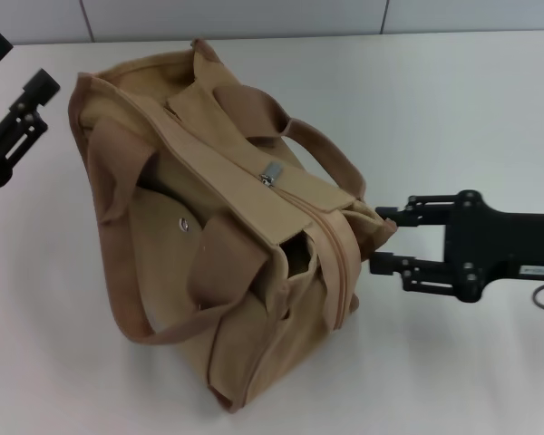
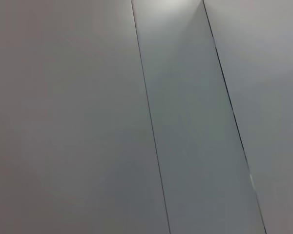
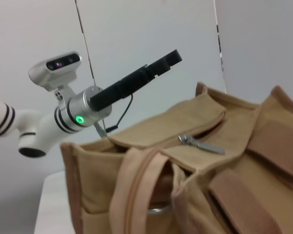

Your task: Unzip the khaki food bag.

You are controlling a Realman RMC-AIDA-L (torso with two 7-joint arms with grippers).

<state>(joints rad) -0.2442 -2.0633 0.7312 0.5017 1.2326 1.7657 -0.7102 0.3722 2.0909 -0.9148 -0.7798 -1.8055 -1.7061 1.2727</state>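
White tabletop point(image 1: 453, 109) stretches out under a pale panelled wall point(image 1: 254, 16), and the khaki food bag point(image 1: 227, 236) sits near its middle, leaning over so its zippered top faces up and forward. Its metal zipper pull point(image 1: 271, 174) lies about halfway along the top seam, with the track beyond it toward the right arm apparently still closed. Beside that end of the bag, the right gripper point(image 1: 381, 238) has its black fingers spread open, one above the other, straddling the fabric corner without yet pinching it. Close to the bag's far corner, the left gripper point(image 1: 18, 95) hangs raised with its fingers parted, holding nothing. To do this step well, I judge the right gripper should clamp the bag's end firmly to anchor it while the left comes down onto the pull and draws it straight along the track. Two webbing handles point(image 1: 245, 104) flop across the top near the pull and could snag. Bare table lies on every side of the bag.
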